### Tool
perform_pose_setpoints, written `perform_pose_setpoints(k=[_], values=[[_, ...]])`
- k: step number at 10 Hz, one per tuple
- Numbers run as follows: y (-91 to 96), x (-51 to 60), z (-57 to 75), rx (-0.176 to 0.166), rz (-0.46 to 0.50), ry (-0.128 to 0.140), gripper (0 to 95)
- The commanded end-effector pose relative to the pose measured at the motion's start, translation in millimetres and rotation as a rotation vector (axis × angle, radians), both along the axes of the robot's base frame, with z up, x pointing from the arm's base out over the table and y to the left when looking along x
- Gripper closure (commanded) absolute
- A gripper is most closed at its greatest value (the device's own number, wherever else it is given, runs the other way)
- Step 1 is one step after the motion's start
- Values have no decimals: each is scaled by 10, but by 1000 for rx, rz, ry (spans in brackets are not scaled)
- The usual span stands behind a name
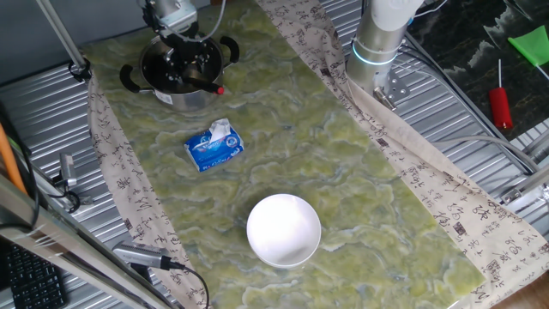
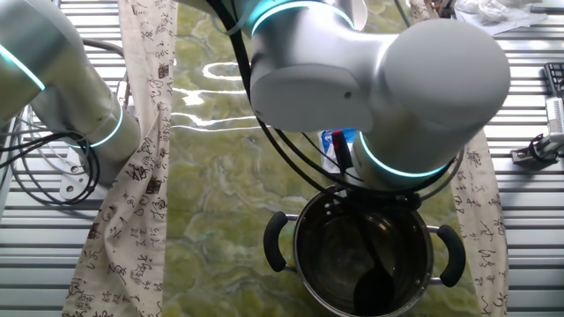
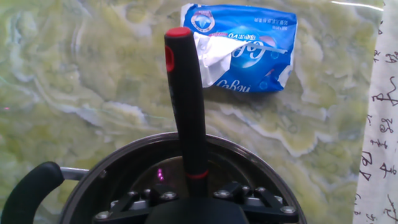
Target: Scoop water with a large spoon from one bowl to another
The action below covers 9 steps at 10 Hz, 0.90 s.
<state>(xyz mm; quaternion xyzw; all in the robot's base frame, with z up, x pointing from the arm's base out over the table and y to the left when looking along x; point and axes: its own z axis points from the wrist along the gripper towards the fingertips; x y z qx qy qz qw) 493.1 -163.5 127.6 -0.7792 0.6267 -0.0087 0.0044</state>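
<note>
The steel pot (image 1: pixel 184 96) with two black side handles stands at the far left of the green mat; it also shows in the other fixed view (image 2: pixel 304 264) and in the hand view (image 3: pixel 124 155). The black ladle (image 3: pixel 186 106) lies in it: its scoop (image 2: pixel 374 286) is down inside, and its red-tipped handle (image 1: pixel 214 86) sticks out over the rim. My gripper (image 1: pixel 182 53) sits low over the pot (image 3: pixel 196 208), partly open at the handle's lower part. The fingertips are hidden. The white bowl (image 1: pixel 284 229) stands empty-looking at the near end of the mat.
A blue tissue pack (image 1: pixel 214 146) lies on the mat between pot and bowl, just beyond the ladle's tip in the hand view (image 3: pixel 249 50). A red-handled screwdriver (image 1: pixel 500 103) lies off the mat at the right. The arm's base (image 1: pixel 377 43) stands beside the mat.
</note>
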Motion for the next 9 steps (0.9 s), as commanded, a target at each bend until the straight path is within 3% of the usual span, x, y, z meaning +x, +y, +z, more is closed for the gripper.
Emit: perform_pose_setpoints(k=[1,9], values=[[5,-11,-22,-8,-2,2,380],[90,-71,-140,-79,5,10,380]])
